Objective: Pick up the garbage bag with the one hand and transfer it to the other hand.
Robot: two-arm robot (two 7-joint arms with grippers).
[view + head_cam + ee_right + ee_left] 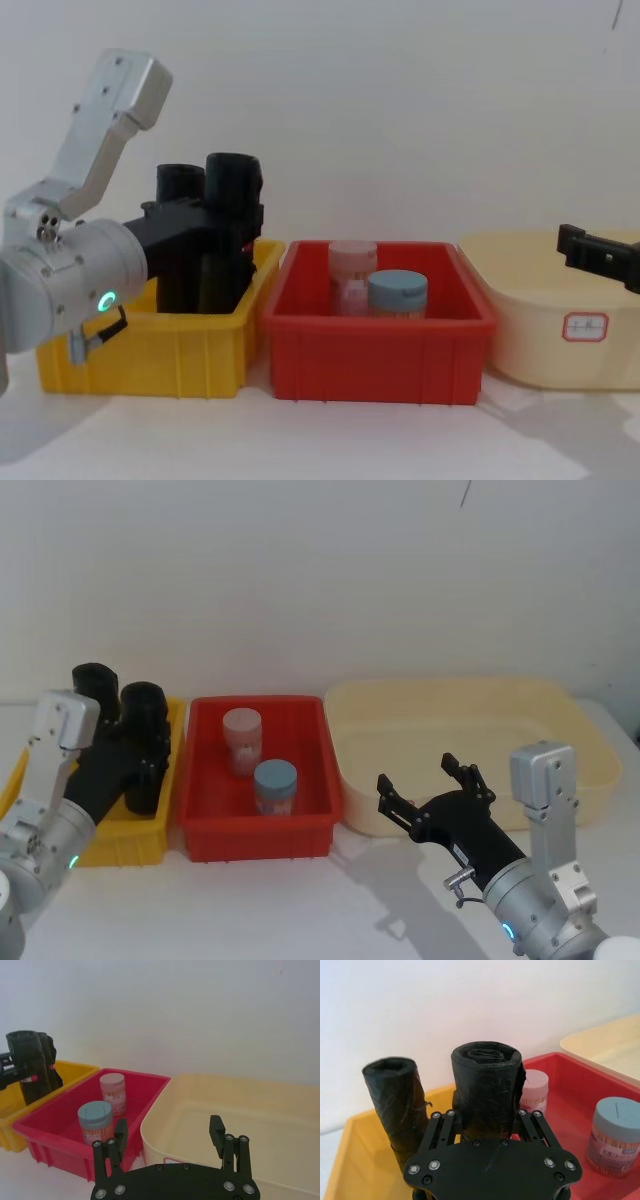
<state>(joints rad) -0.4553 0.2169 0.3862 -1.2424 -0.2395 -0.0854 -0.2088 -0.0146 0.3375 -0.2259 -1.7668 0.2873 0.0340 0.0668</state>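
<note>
Left hand seemingly clamping garbage bag, right hand open

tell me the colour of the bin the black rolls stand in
Yellow. The bin shows best in the chest view.

Head downward, chest side-on, sharing red bin

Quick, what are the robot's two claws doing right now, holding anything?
Left gripper: closed on the garbage bag, in the yellow bin.
Right gripper: open, holding nothing, in front of the cream tub.
</note>
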